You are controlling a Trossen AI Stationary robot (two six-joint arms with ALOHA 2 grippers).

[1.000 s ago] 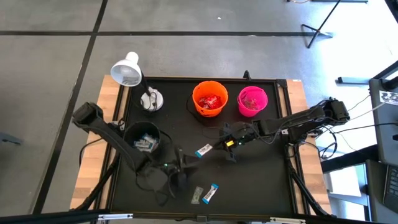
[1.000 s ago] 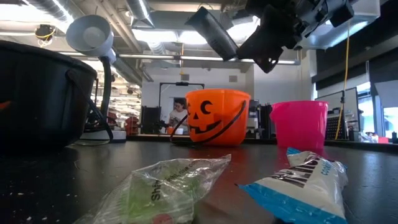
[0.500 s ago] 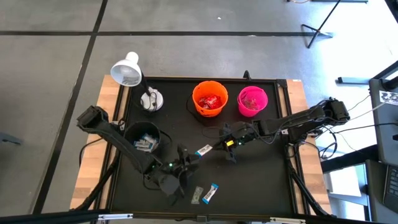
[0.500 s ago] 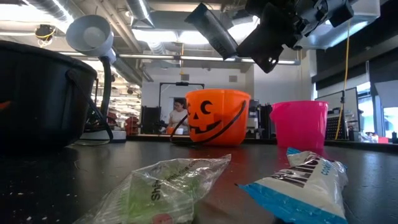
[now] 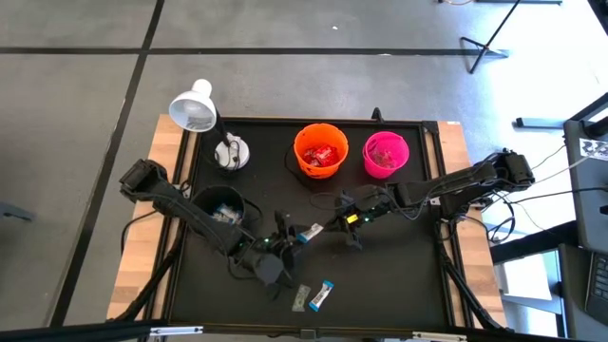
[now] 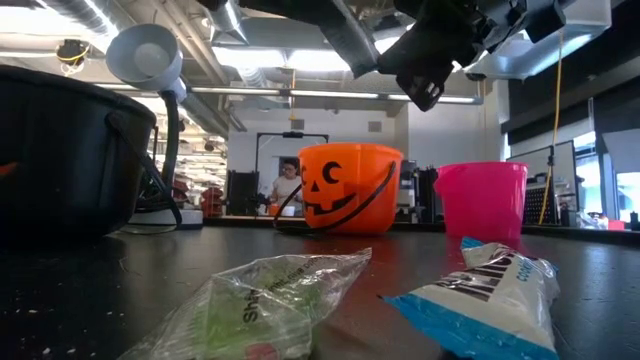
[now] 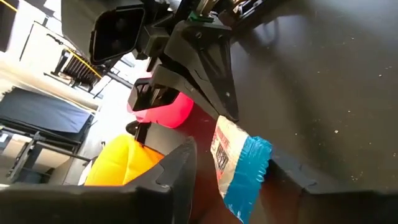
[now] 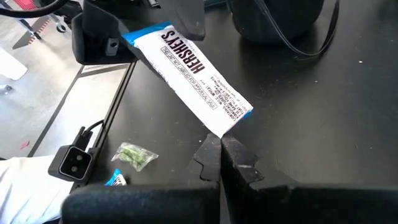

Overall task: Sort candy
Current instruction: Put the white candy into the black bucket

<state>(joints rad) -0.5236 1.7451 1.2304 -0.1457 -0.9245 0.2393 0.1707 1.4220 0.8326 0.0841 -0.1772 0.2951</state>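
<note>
- Moved since a second ago: left gripper [image 5: 288, 236], from nearer the table's front edge to the middle of the black table top [image 5: 399, 275], now at one end of a blue-and-white wrapped candy bar [image 5: 310, 231], jaws apart and straddling it.
- Nearest the front edge: a clear greenish sweet packet [image 6: 270, 295] just beside a second blue-and-white wrapped sweet [image 6: 480, 290], both flat on the table.
- At mid-table: right gripper [image 5: 332, 224], clenched on the bar's other end.
- To the left: a black plastic bucket [image 5: 195, 204] with blue-and-white sweets inside.
- Farther back: an orange pumpkin-face bucket [image 5: 299, 142] holding red sweets, a pink plastic bucket [image 5: 369, 147] beside it, and a white desk lamp [image 5: 194, 109].
</note>
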